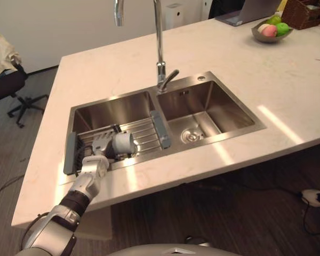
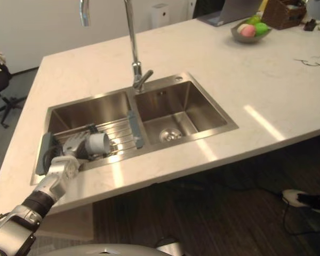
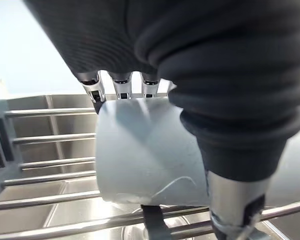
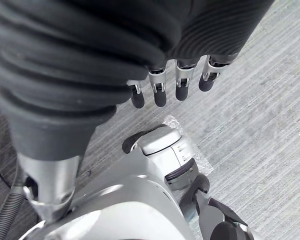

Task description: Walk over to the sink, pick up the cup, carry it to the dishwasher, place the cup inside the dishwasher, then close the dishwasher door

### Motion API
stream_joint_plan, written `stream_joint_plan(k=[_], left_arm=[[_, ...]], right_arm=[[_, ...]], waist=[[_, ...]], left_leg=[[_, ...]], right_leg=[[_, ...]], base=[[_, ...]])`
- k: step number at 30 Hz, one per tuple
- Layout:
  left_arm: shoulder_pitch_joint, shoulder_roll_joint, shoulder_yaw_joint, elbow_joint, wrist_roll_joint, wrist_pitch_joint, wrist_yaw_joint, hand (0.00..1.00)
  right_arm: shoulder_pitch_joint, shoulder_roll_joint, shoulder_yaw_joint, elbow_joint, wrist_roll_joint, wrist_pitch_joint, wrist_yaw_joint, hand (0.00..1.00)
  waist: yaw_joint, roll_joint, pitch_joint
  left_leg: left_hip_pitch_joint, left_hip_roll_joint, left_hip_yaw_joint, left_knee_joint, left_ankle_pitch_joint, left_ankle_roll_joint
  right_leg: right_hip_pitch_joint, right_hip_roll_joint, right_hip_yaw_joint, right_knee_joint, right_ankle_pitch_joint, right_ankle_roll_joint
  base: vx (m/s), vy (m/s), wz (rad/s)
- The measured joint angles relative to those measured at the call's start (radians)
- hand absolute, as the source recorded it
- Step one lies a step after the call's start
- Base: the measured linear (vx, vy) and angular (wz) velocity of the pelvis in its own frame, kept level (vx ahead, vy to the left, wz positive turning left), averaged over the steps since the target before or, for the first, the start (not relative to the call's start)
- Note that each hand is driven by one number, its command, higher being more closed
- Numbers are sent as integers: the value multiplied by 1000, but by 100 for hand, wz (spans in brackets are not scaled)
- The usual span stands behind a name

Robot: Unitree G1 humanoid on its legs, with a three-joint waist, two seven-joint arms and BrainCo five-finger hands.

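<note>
Left wrist view shows the left hand (image 3: 215, 100) open around the cup (image 3: 140, 155) on the rack (image 3: 45, 137); right hand (image 4: 115, 45) hangs slack-fingered, empty.

Countertop (image 1: 245, 58) — pale stone-look slab with faint veining; bright light streaks (image 1: 280, 124) reflect near its front edge. Floor (image 1: 229, 213): dark wood-look planks, visible below the slab's overhang. Rear wall (image 1: 58, 26): plain white. An office chair (image 1: 24, 105) with a black star base stands at far left. The far right corner of the slab carries a laptop (image 1: 245, 12), a fruit bowl (image 1: 271, 33) and a wicker basket (image 1: 304, 13) — close together.
</note>
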Motion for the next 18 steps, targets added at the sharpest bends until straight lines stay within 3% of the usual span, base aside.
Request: stream_joint_plan(k=[9,10,18], left_arm=[[8,-1,-3,-24,-45,21,-73,0],[10,-2,-3,-24,-46,25,-86,100],[7,-12,7,9,-125,48,-110,100]], right_arm=[[5,1,-11,-36,-29,-5,0,0],[7,1,-12,-37,-29,-4,0,0],[14,6,-37,-38,-28,3,3,0]], waist=[[-26,17,27],[-30,17,28],[-37,20,29]], left_leg=[[17,12,18,0,-3,-5],[17,13,18,0,-3,-6],[43,15,17,0,-8,-15]], right_leg=[[-18,6,24,44,-25,-5],[-18,6,24,44,-26,-5],[8,8,23,42,-27,-3]], base=[[-26,-29,-7],[-38,-30,-6],[-8,-6,0]])
